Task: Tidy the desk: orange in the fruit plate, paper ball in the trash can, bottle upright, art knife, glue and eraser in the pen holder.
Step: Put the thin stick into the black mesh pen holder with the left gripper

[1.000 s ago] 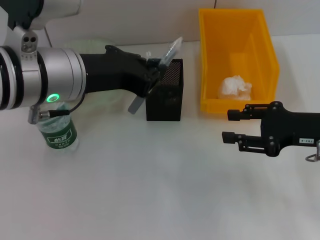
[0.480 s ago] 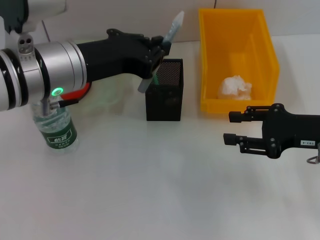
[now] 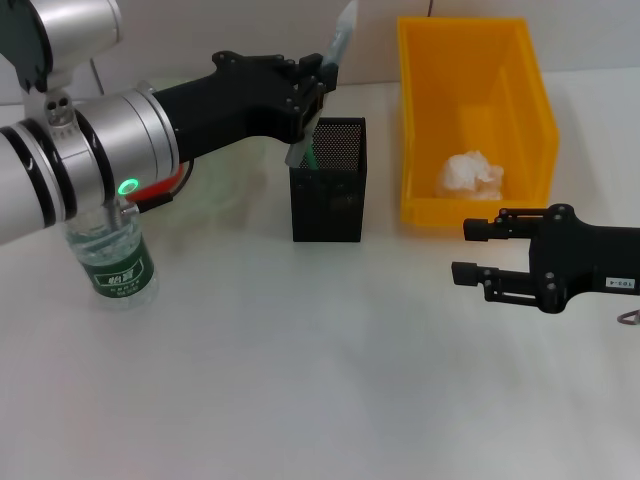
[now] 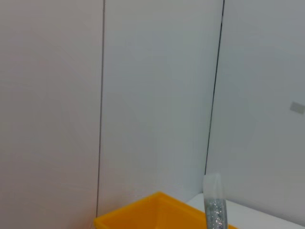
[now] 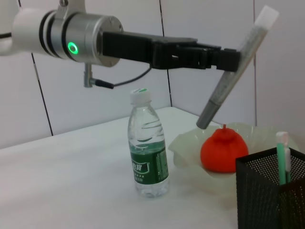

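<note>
Your left gripper [image 3: 318, 95] sits in the upper middle of the head view, clenched on the glue stick [image 3: 322, 85], just above the back left corner of the black mesh pen holder [image 3: 329, 180]. The stick is a long thin tube held on a slant: its long axis runs from a lower end that hangs at the holder's rim up to a pale cap pointing toward the top of the frame and slightly right. In the right wrist view the same stick [image 5: 234, 70] crosses the upper right of the frame, cap highest, its grey lower end hanging above the orange [image 5: 223, 148] in the fruit plate [image 5: 188, 145]. A green and white tool [image 5: 282, 160] already stands upright inside the holder.

The bottle [image 3: 115, 256] stands upright at the left edge of the head view. The paper ball [image 3: 470, 175] lies in the yellow bin [image 3: 472, 115] at upper right.

Your right gripper [image 3: 470, 252] hovers low at the right edge, fingers spread and empty, pointing left.
</note>
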`<act>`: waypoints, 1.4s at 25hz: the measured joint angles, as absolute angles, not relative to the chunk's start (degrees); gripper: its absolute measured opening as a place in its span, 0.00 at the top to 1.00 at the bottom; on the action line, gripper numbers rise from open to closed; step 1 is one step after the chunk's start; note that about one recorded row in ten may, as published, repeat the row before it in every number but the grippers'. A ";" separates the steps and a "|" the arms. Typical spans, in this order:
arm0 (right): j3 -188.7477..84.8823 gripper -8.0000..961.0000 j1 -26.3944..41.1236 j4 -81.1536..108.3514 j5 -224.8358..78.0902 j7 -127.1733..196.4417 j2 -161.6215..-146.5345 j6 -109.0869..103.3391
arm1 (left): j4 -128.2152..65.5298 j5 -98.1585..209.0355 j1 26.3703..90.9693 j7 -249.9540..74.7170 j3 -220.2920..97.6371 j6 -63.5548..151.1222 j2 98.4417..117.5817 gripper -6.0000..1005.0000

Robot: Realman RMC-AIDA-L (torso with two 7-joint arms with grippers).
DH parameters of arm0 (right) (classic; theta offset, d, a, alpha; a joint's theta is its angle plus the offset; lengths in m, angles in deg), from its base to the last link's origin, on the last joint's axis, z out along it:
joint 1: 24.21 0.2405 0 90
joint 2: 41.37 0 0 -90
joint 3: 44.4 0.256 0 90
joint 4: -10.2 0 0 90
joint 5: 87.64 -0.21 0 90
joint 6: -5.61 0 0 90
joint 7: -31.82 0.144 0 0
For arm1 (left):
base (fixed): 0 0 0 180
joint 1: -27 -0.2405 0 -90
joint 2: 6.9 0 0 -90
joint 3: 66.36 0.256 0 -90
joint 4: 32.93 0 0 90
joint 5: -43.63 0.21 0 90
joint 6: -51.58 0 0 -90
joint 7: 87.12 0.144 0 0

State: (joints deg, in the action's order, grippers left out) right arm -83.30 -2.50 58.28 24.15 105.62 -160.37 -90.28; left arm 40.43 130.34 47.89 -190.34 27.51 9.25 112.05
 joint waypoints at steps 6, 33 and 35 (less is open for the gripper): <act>-83.25 0.40 -2.58 58.28 24.15 105.93 -160.46 -90.28 | 33.28 120.96 50.49 -181.15 27.53 9.61 112.10 0.87; -83.16 0.40 -2.76 57.56 23.88 106.52 -160.64 -90.85 | 14.01 83.82 55.89 -146.03 34.12 8.60 112.22 0.87; -83.16 0.40 -2.96 57.56 23.80 106.47 -160.64 -90.85 | 12.64 80.94 56.35 -143.90 34.83 8.06 112.26 0.87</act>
